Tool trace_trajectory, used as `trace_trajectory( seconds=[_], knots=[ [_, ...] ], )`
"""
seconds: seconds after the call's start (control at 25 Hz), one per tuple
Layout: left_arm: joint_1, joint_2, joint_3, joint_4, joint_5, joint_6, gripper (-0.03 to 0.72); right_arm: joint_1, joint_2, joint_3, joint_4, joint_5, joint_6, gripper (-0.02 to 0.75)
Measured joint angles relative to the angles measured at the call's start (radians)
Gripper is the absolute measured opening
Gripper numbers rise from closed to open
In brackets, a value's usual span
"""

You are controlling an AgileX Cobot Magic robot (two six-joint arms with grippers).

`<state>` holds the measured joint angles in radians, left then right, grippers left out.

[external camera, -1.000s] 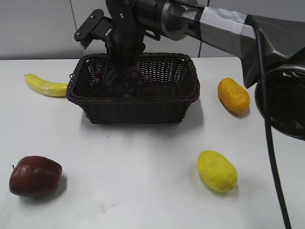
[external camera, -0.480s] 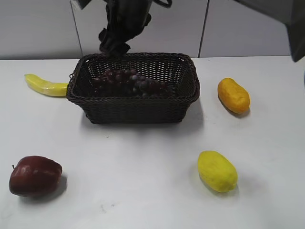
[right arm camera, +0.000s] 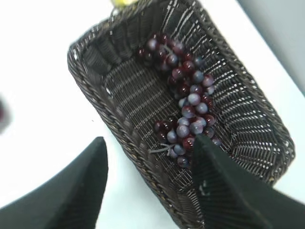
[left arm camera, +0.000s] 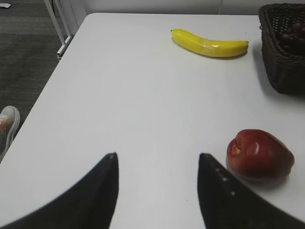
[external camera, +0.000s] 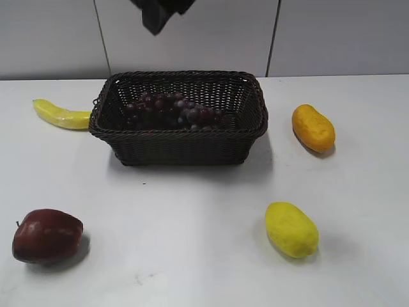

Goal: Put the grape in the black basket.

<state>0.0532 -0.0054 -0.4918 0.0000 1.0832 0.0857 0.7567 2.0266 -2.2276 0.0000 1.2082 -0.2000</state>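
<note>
The grape bunch [external camera: 171,110] lies inside the black basket [external camera: 179,144] at the back middle of the table. It also shows in the right wrist view [right arm camera: 187,98], lying on the floor of the basket [right arm camera: 119,119]. My right gripper [right arm camera: 150,140] is open and empty, high above the basket; only its tip [external camera: 160,14] shows at the top edge of the exterior view. My left gripper [left arm camera: 157,157] is open and empty over bare table, left of the red apple [left arm camera: 259,153]. It is out of the exterior view.
A banana [external camera: 61,115] lies left of the basket. A red apple [external camera: 46,235] sits at the front left. An orange mango [external camera: 313,128] lies right of the basket and a yellow lemon-like fruit [external camera: 291,229] sits at the front right. The table's left edge [left arm camera: 57,62] shows in the left wrist view.
My right gripper let go of the grape bunch in the basket and rose up out of it, almost leaving the exterior view. The bunch now lies flat on the basket floor.
</note>
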Motion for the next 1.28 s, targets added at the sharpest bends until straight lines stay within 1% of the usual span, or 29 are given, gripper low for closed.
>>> trace_trajectory(
  seconds=[0.12, 0.24, 0.64, 0.88, 1.04, 1.12, 1.28],
  knots=[
    [0.0, 0.0, 0.0, 0.0, 0.0, 0.0, 0.492, -0.025, -0.057, 0.0, 0.0, 0.001, 0.056, 0.426],
    [0.0, 0.0, 0.0, 0.0, 0.0, 0.0, 0.492, -0.08, -0.103, 0.014, 0.0, 0.001, 0.089, 0.426],
    [0.0, 0.0, 0.0, 0.0, 0.0, 0.0, 0.492, -0.35, -0.265, 0.26, -0.008, 0.004, 0.112, 0.426],
    [0.0, 0.0, 0.0, 0.0, 0.0, 0.0, 0.492, -0.515, -0.324, 0.359, -0.007, 0.004, 0.115, 0.426],
    [0.0, 0.0, 0.0, 0.0, 0.0, 0.0, 0.492, -0.594, -0.345, 0.411, -0.014, 0.004, 0.183, 0.427],
    [0.0, 0.0, 0.0, 0.0, 0.0, 0.0, 0.492, -0.631, -0.352, 0.438, -0.026, 0.004, 0.208, 0.452],
    [0.0, 0.0, 0.0, 0.0, 0.0, 0.0, 0.492, -0.686, -0.373, 0.516, -0.031, 0.003, 0.227, 0.564]
  ],
)
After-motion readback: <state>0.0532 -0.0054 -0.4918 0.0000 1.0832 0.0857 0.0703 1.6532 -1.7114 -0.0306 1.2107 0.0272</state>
